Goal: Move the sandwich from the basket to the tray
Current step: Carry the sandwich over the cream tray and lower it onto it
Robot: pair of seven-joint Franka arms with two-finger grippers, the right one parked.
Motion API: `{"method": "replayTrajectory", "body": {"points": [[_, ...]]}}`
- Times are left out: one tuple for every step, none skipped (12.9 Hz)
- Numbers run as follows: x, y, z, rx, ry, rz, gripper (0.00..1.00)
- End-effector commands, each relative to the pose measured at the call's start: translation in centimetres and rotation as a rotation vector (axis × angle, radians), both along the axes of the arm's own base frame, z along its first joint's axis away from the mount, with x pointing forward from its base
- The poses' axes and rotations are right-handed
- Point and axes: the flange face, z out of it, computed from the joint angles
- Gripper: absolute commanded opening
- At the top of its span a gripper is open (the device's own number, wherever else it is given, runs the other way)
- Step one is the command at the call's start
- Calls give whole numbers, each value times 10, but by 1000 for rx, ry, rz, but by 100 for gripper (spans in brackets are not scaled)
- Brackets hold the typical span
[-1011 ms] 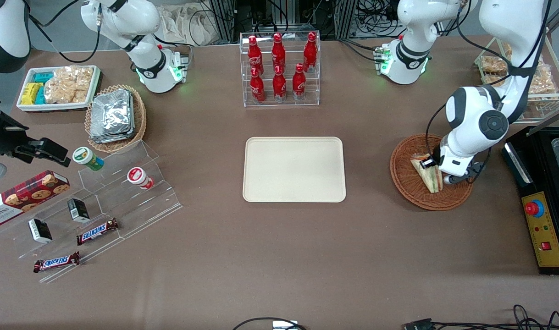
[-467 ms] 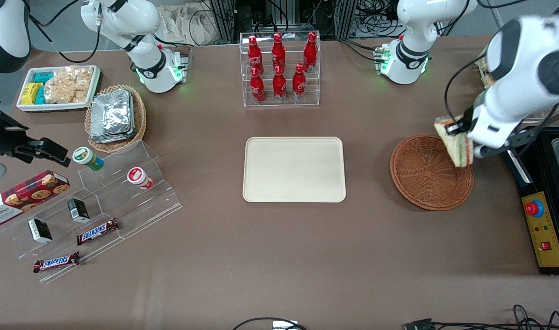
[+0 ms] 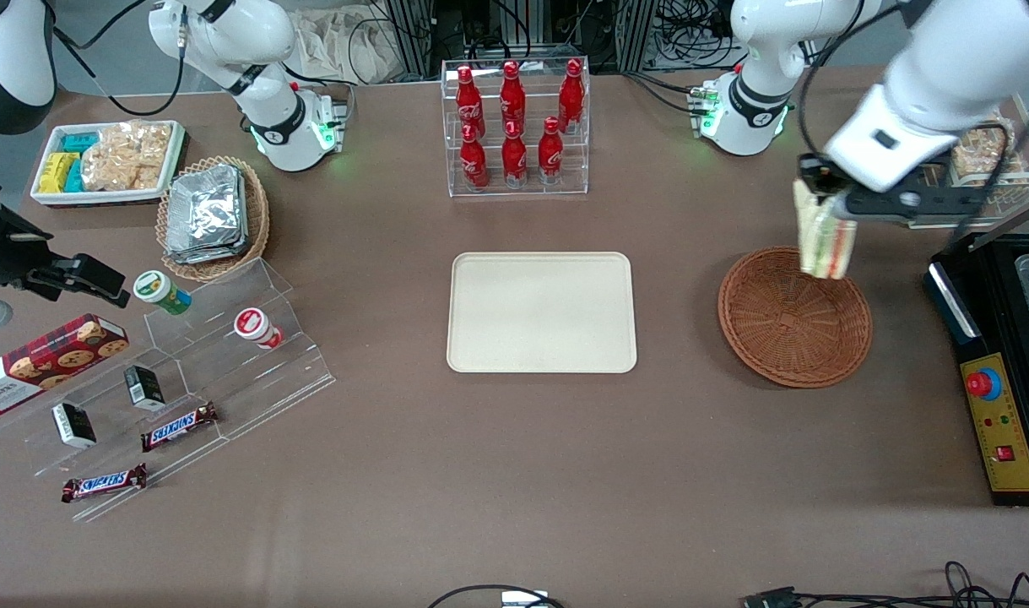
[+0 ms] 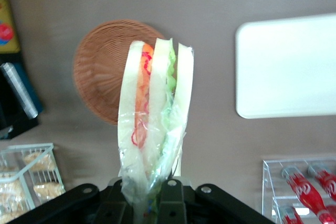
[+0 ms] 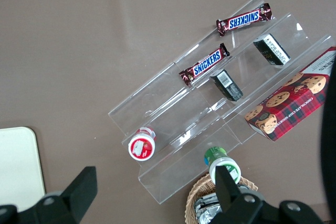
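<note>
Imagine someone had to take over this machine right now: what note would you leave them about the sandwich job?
Claw: the working arm's claw is shut on the small triangular wedge sandwich, held in the air above the rim of the round reddish-brown wicker basket.
Basket: nothing in it now.
Flat cream rectangular plastic tray: bare, at the table's middle, beside the basket toward the parked arm's end.
Done: sandwich gripped and out of the basket.
Left: carry it over the tray, lower it, let go.

Even overhead light is falling on the brown surface (image 3: 514,473), casting only soft shadows. The sandwich (image 4: 155,124) is glaring pale up close. The tray (image 4: 286,66) is washing out white.
</note>
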Motion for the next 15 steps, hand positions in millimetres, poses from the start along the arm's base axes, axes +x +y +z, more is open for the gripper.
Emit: {"method": "replayTrajectory", "body": {"points": [[-17,-93,-16,-7,37,-16,1],[-23,-126,-24,-15,31,9,1],[-23,-153,-38,-42,14,39,1],[-22,-166,-53,-56,7,57,2],[-18,-171,-80,-60,19,66,3],[-15,-176,-107,-74,12,69,3],[-12,-178,-141,-89,11,97,3],[-8,-181,-176,-108,22,151,3],[-2,-181,-207,-121,32,181,3],[6,-179,-240,-122,44,186,3],[13,-177,-276,-110,71,184,3],[17,-176,-298,-81,54,184,3],[18,-179,-323,-60,56,202,3],[20,-181,-340,-51,37,207,3],[14,-186,-361,-47,30,193,3]]}}
